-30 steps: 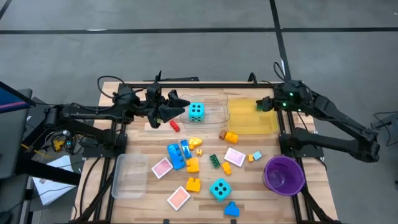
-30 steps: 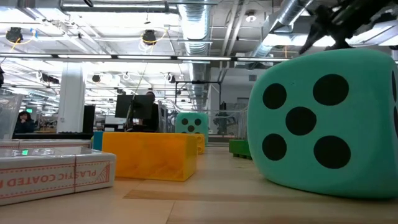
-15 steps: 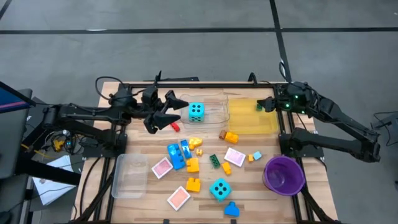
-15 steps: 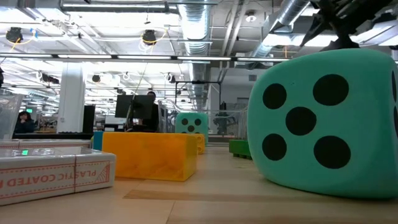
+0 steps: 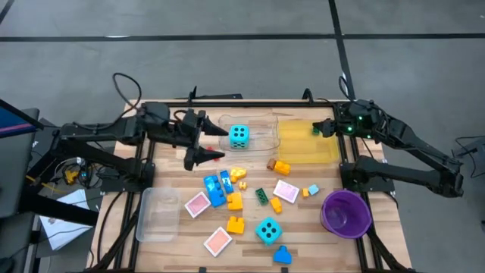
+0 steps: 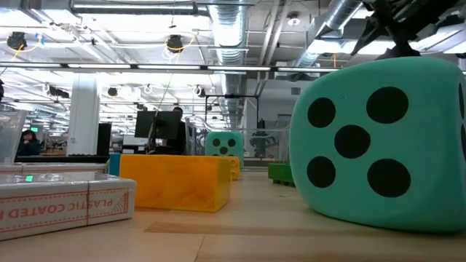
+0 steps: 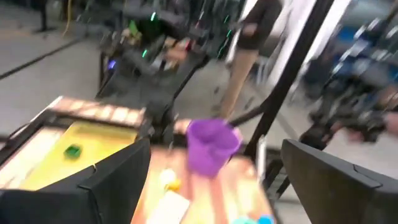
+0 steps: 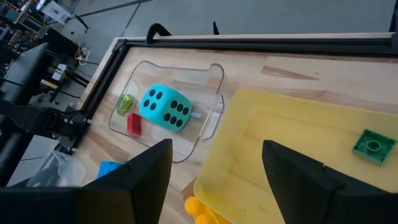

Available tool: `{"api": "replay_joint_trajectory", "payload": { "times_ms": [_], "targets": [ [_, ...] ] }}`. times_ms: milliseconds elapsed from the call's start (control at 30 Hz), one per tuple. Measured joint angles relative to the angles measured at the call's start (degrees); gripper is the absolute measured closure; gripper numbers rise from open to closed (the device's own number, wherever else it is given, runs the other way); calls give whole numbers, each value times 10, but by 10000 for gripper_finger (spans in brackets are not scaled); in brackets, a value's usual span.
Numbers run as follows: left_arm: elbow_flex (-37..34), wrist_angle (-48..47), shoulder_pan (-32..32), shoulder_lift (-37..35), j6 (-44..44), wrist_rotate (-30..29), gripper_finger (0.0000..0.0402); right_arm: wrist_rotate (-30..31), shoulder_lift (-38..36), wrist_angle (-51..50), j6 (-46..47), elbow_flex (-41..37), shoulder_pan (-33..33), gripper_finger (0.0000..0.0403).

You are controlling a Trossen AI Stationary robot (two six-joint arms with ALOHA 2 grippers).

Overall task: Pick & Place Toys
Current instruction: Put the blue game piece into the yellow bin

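One turquoise die (image 5: 239,136) (image 8: 165,107) lies in a clear tray (image 5: 261,136) at the far middle, beside a red brick (image 8: 134,123) and a green piece (image 8: 126,102). My left gripper (image 5: 216,144) hovers open and empty just left of that tray, pointing about level. My right gripper (image 5: 327,127) (image 8: 217,149) hangs open and empty over the yellow tray (image 5: 307,144), which holds a green brick (image 8: 373,144). A second die (image 5: 267,230) (image 6: 371,145), coloured bricks (image 5: 223,189) and pink tiles (image 5: 197,205) lie on the table's middle and near part.
A purple bowl (image 5: 346,212) (image 7: 211,143) stands near the right edge, and an empty clear tray (image 5: 161,214) near the left front. A blue brick (image 5: 282,255) lies at the near edge. In the low view a yellow brick (image 6: 175,182) sits left of the big die.
My left gripper has opened wider, sunk a little and tipped up from slanting down to about level, rolling as it went, beside the clear tray's left end. The toys lie where they were.
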Motion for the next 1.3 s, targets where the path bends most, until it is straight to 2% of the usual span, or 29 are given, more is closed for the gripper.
{"api": "replay_joint_trajectory", "payload": {
  "times_ms": [67, 367, 567, 833, 1167, 1300],
  "targets": [
    [13, -59, -8, 9, 6, -7, 41, 0, 0, 0, -2, 0, 0, 161],
    [81, -200, -53, 93, 84, -6, 40, -2, 0, -4, -3, 0, 0, 161],
    [127, -323, -82, 171, 218, -10, 40, -12, 0, -4, -3, 0, 0, 161],
    [128, -463, -106, 259, 400, -27, 41, -17, 0, -8, -4, 0, 0, 161],
    [126, -477, -104, 344, 544, -35, 41, -17, 0, -7, -13, 0, 0, 161],
    [91, -475, -104, 363, 574, -35, 46, -17, 0, -6, -13, 0, 0, 161]
  ]
}}
